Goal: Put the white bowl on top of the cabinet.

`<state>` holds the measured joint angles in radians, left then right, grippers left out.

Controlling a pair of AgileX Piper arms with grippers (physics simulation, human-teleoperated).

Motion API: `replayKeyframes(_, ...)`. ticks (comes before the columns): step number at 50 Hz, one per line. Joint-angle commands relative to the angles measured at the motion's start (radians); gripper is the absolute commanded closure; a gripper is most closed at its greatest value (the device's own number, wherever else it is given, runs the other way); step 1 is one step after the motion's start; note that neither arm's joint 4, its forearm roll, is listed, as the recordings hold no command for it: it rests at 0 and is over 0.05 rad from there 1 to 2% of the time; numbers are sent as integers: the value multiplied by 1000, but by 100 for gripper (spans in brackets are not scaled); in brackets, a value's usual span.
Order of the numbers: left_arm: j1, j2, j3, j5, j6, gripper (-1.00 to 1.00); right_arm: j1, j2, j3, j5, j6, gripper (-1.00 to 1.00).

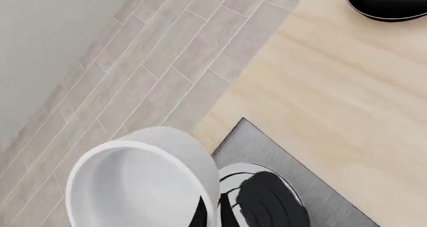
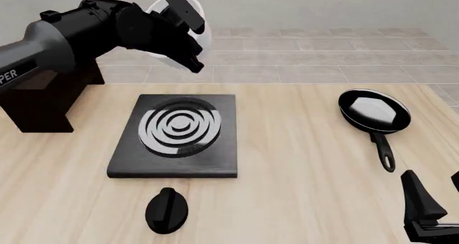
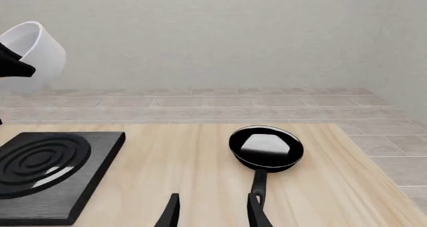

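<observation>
Where pale wood table [image 2: 301, 163] ends, grey-tiled floor [image 2: 323, 56]

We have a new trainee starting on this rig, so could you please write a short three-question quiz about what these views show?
1. True or false: the white bowl is resting on the table.
2. Which end effector holds the bowl: A) left B) right C) neither?
3. Fill in: the frying pan lies on the ____ side of the stove plate in the front view.

Key:
1. False; it is held up in the air, above the table's far edge.
2. A; the bowl sits between the left fingers, while the right end effector is open and holds nothing.
3. Right; its handle points toward the near edge.
</observation>
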<state>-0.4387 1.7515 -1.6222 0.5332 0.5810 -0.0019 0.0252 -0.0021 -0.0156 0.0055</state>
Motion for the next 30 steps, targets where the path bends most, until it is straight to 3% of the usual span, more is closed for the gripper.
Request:
replayKeyframes(1, 109, -4, -50, -19, -44, 100, 0, 0, 0, 0, 0, -100)
replayKeyframes(22, 268, 133, -236, 21, -30, 100, 0, 0, 0, 0, 0, -100)
replayKeyframes(26, 314, 160, -307, 30, -30, 100, 0, 0, 0, 0, 0, -100)
replayKeyframes(27, 324, 158, -290, 16, 13, 100, 0, 0, 0, 0, 1, -100)
replayKeyframes(30, 346, 162, -299, 17, 8, 100, 0, 0, 0, 0, 0, -100)
